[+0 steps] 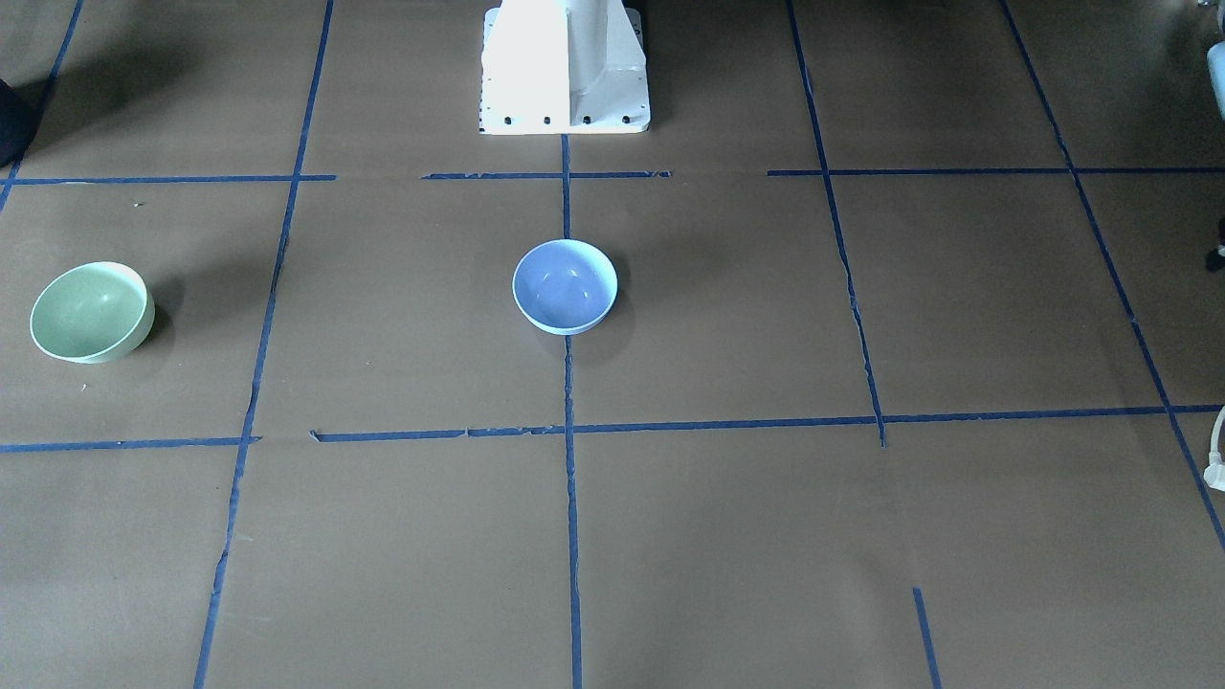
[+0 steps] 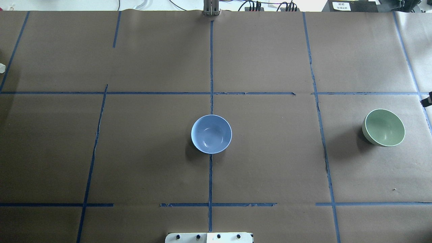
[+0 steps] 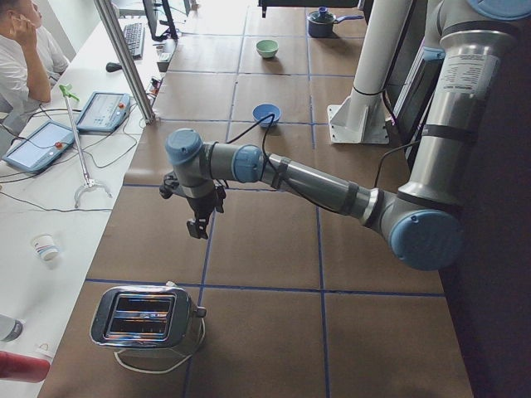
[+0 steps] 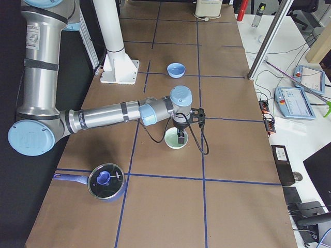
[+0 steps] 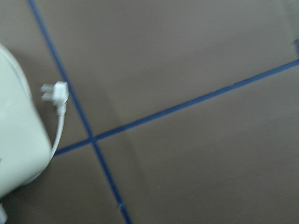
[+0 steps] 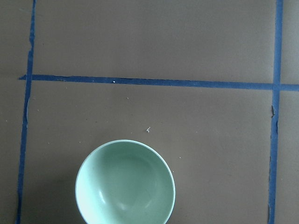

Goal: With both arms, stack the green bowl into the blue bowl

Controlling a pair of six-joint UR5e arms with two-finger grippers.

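The green bowl (image 1: 92, 312) sits upright on the brown table on the robot's right side, as the overhead view (image 2: 383, 127) also shows. The blue bowl (image 1: 565, 285) sits upright at the table's centre line (image 2: 211, 134), empty. My right gripper (image 4: 181, 138) hangs just above the green bowl (image 4: 169, 142); the right wrist view looks down on that bowl (image 6: 125, 183). My left gripper (image 3: 197, 225) hovers over bare table far from both bowls, near a toaster. Both grippers show only in the side views, and both are open.
A chrome toaster (image 3: 145, 317) stands at the table's left end, its white plug (image 5: 55, 93) lying on the paper. A blue lidded pot (image 4: 106, 182) sits at the right end. The white pedestal (image 1: 565, 67) stands behind the blue bowl. An operator (image 3: 25, 58) sits beside the table.
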